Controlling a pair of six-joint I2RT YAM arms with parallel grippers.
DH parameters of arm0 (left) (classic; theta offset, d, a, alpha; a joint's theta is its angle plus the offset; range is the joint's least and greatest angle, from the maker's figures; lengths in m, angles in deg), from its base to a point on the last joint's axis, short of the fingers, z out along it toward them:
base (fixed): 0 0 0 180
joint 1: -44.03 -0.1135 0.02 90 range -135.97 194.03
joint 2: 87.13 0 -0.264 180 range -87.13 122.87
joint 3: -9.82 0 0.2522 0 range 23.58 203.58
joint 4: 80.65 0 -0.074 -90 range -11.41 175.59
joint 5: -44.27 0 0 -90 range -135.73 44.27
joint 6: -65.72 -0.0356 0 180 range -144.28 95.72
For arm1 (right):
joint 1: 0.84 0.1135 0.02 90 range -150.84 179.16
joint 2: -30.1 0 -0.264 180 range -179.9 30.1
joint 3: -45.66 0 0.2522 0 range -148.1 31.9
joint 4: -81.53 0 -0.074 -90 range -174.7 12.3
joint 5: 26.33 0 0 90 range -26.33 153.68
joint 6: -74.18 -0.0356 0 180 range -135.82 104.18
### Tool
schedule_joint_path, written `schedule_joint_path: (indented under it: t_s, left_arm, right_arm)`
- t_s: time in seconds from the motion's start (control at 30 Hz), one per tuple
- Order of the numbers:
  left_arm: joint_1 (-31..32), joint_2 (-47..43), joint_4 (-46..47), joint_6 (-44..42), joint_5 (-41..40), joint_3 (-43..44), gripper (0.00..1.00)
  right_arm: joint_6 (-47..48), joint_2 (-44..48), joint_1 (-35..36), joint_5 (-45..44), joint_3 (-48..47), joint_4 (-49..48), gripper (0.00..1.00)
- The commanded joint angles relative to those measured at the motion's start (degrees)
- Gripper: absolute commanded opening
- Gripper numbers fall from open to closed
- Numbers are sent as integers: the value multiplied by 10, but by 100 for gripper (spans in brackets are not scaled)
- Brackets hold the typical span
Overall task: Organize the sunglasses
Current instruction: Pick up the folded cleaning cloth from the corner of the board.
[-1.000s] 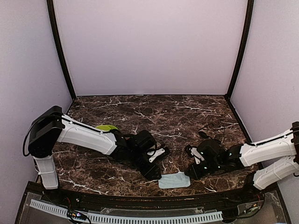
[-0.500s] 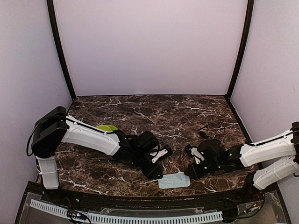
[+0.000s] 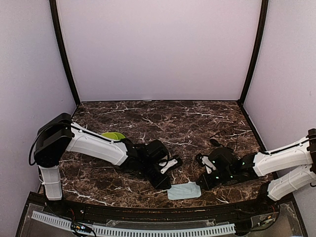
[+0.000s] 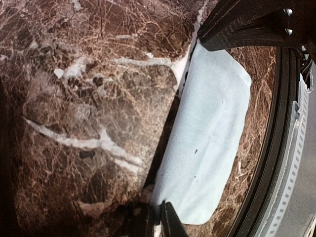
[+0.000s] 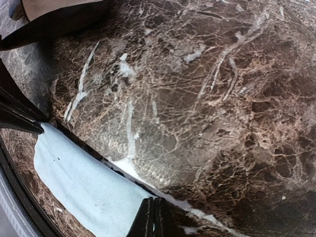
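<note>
A light blue cloth (image 3: 184, 190) lies flat near the table's front edge. My left gripper (image 3: 167, 181) is low at its left corner, and in the left wrist view the left gripper (image 4: 157, 221) pinches the cloth (image 4: 207, 143) by that corner. My right gripper (image 3: 200, 182) is at the other end; the right wrist view shows the right gripper (image 5: 153, 219) shut on the edge of the cloth (image 5: 84, 187). One pair of sunglasses (image 3: 216, 141), thin and dark, lies on the marble just behind the right gripper. It is hard to make out.
A yellow-green object (image 3: 112, 134) shows partly behind the left forearm. The raised black rim (image 3: 148, 210) of the table runs close in front of the cloth. Pale walls enclose the dark marble table (image 3: 163, 118) on three sides.
The left gripper has edged right and its jaws have closed onto the cloth's left corner. The right gripper has closed a little more on the other end. The cloth stays flat.
</note>
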Motion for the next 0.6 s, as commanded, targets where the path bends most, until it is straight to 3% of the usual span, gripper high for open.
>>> schedule_joint_path:
  t_s: [0.0,0.13,0.4,0.57]
  left_arm:
    - [3,-3,-4,11,8,8,6]
    - [4,-12,-5,25,2,9,0]
    - [4,-53,22,50,-6,-2,0]
    - [2,-90,-2,49,-63,-6,0]
  right_arm:
    - [7,7,-4,-11,-1,1,1]
    - [11,18,-4,-17,-11,6,0]
    - [45,24,-5,-11,-46,7,0]
    - [80,-6,-15,-16,-98,19,0]
